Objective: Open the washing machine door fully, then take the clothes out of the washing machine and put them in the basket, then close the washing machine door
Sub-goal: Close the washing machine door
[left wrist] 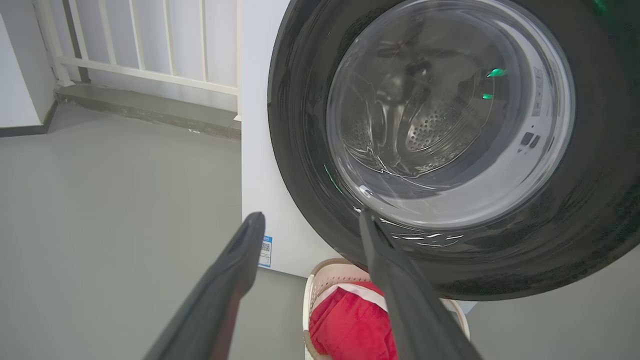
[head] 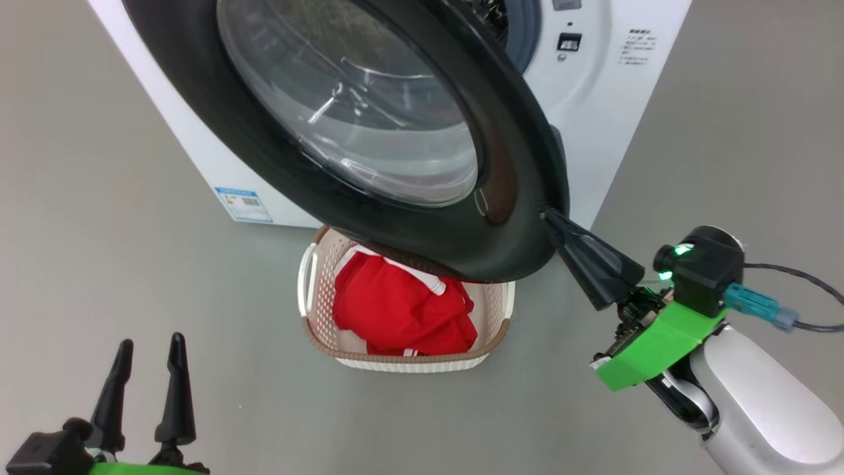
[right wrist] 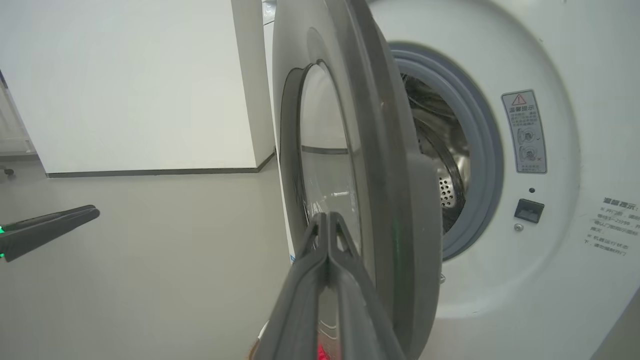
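The white washing machine (head: pixel 593 132) stands at the back with its black washing machine door (head: pixel 508 237) partly swung out over the basket. My right gripper (head: pixel 550 218) is shut, fingertips together against the door's lower right rim; in the right wrist view the right gripper (right wrist: pixel 327 216) lies on the door's outer face (right wrist: pixel 400 150), with the steel drum (right wrist: pixel 447 155) showing behind it. The cream basket (head: pixel 316 336) sits on the floor below the door with the red clothes (head: pixel 395 310) in it. My left gripper (head: pixel 151 340) stands open and empty at the lower left.
Grey floor surrounds the machine and basket. A white railing (left wrist: pixel 150 60) on a low step runs behind the machine's left side. A white wall block (right wrist: pixel 150 85) stands further back. A dark cable (head: pixel 791 277) trails from my right wrist.
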